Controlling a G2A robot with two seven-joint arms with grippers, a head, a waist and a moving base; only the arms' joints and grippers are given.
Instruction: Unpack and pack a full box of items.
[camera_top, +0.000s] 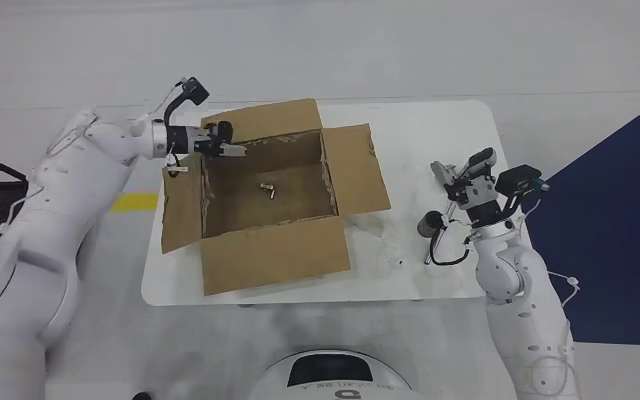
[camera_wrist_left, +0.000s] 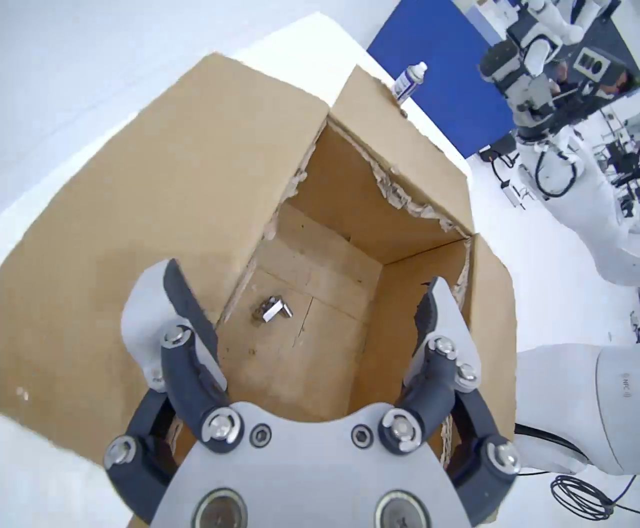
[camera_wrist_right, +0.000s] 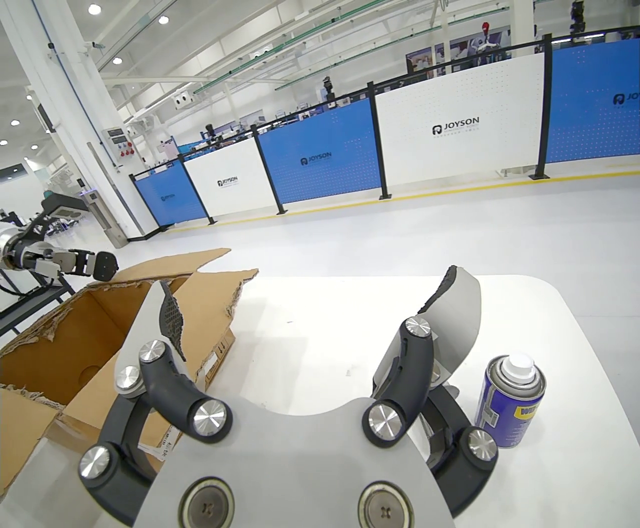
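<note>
Hovering at box (camera_top: 270, 195) rim: left gripper (camera_wrist_left: 305, 280), jaws spread, empty, pointing mostly sideways above small metal part (camera_wrist_left: 272, 310) alone on box floor, likely last item to unpack. Right gripper (camera_wrist_right: 307, 282): spread, empty, moving over table (camera_top: 430, 130) beside spray can (camera_wrist_right: 510, 405), clear of box.

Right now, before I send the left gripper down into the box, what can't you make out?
Small metal item on the box floor: too small in the top and left wrist views to identify.
Box floor nearest the left gripper: left wrist view, hidden by the gripper's own plate.
Box inside, right wrist view: hidden behind its wall and flaps.
Spray can: lower part hidden by a box flap in the left wrist view.
</note>
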